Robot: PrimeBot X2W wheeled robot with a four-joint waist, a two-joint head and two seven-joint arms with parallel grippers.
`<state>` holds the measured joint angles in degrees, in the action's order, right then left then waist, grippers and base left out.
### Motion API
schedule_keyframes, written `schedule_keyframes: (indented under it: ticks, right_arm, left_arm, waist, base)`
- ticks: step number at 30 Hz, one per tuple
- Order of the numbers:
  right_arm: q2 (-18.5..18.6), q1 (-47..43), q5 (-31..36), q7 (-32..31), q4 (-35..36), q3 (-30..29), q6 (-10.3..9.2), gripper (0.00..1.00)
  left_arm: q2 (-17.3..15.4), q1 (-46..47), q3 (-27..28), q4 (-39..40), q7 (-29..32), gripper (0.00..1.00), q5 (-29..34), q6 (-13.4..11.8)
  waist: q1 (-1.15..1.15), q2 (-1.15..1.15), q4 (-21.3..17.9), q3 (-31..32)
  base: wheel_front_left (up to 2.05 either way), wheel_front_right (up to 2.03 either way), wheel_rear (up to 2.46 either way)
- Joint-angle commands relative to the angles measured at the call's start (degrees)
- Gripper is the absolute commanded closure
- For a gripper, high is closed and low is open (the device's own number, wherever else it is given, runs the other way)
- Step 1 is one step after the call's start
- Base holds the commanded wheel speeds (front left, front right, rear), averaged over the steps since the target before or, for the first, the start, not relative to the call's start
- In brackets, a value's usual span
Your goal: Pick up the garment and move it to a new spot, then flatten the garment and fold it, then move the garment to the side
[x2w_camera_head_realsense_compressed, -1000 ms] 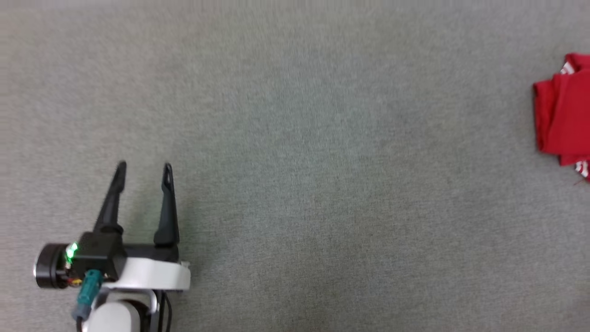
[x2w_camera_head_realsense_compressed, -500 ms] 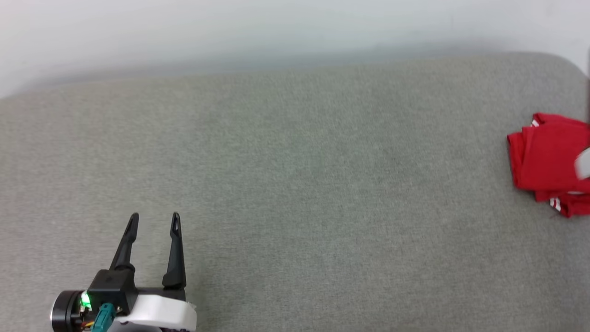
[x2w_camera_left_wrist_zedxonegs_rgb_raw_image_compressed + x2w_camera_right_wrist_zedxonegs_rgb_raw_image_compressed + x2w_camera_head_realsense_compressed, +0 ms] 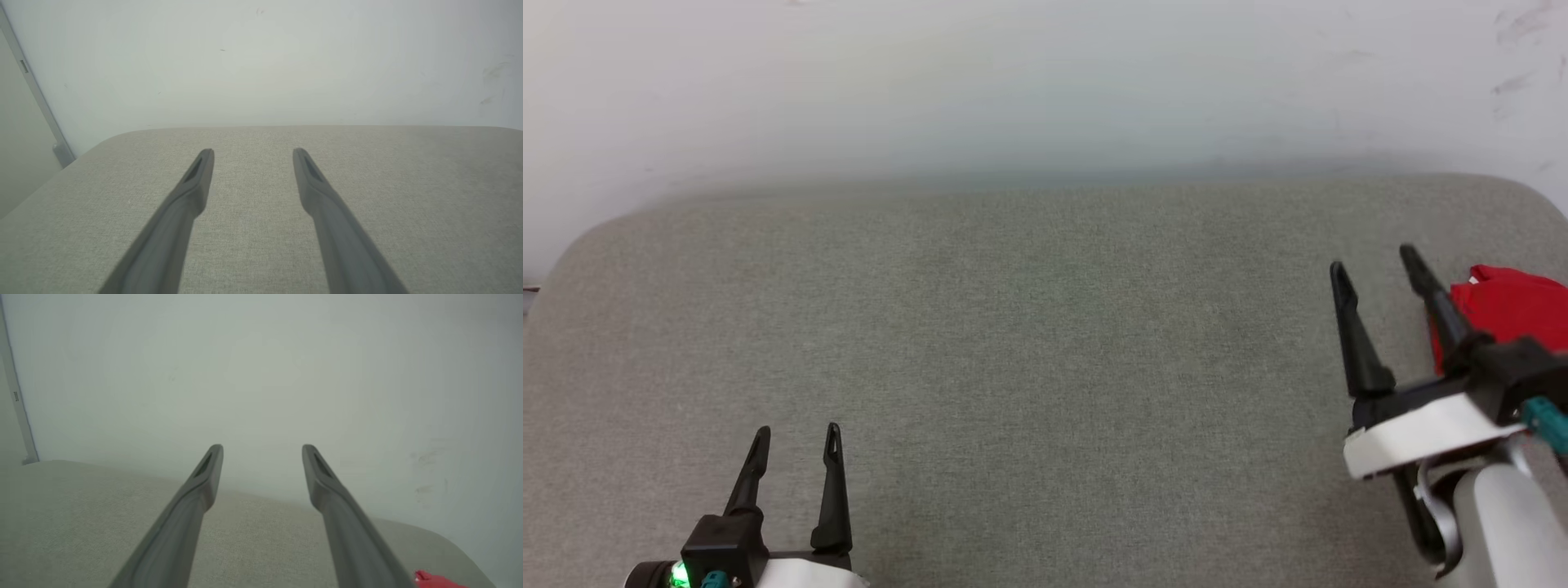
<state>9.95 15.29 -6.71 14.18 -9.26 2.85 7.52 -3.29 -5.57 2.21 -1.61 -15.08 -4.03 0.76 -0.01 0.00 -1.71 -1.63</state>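
Observation:
The red garment (image 3: 1515,309) lies folded at the far right edge of the grey cushioned surface (image 3: 1045,343), partly hidden behind my right gripper. In the right wrist view a red corner of the garment (image 3: 433,579) shows at the bottom right. My right gripper (image 3: 1372,265) hangs open just left of the garment, nothing between its fingers. At the lower left my left gripper (image 3: 796,438) is open and empty over bare fabric. The left gripper (image 3: 253,154) and the right gripper (image 3: 262,451) both show spread fingers in their wrist views.
A pale wall (image 3: 1045,82) rises behind the surface's rounded far edge. A grey vertical frame strip (image 3: 36,98) stands at the left beyond the surface's corner.
The head camera has tilted up, so the wall and the surface's far edge show now. My right gripper has come into view beside the garment. The left gripper stays open.

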Motion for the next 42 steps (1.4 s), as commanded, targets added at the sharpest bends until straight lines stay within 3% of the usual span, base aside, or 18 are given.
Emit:
schedule_keyframes:
  ticks: [1, 16, 42]
  right_arm:
    - [-1.2, -2.2, -0.8, 0.4, -0.2, -0.1, -0.07, 0.0]
    - [-6.4, -16.4, -1.8, 1.0, 1.7, -2.1, -0.06, 0.0]
    - [-7.2, -23.3, -0.9, 0.6, 5.7, -3.8, -0.06, 0.0]
  left_arm:
    - [0.0, -0.6, 0.0, -0.2, -0.1, 0.0, -0.2, 0.0]
    - [0.1, -3.2, 0.4, 0.2, -0.1, 0.0, -0.8, 1.1]
    - [0.3, -5.0, -0.8, -0.1, -0.1, 0.0, -0.7, 2.0]
  waist:
    - [0.01, 0.0, 0.5, 0.8]
    - [0.01, 0.0, 1.4, 3.1]
    - [0.01, 0.0, 1.7, 4.8]
  base:
    - [0.0, 0.0, 0.0]
    - [0.0, 0.0, 0.0]
    - [0.0, 0.0, 0.0]
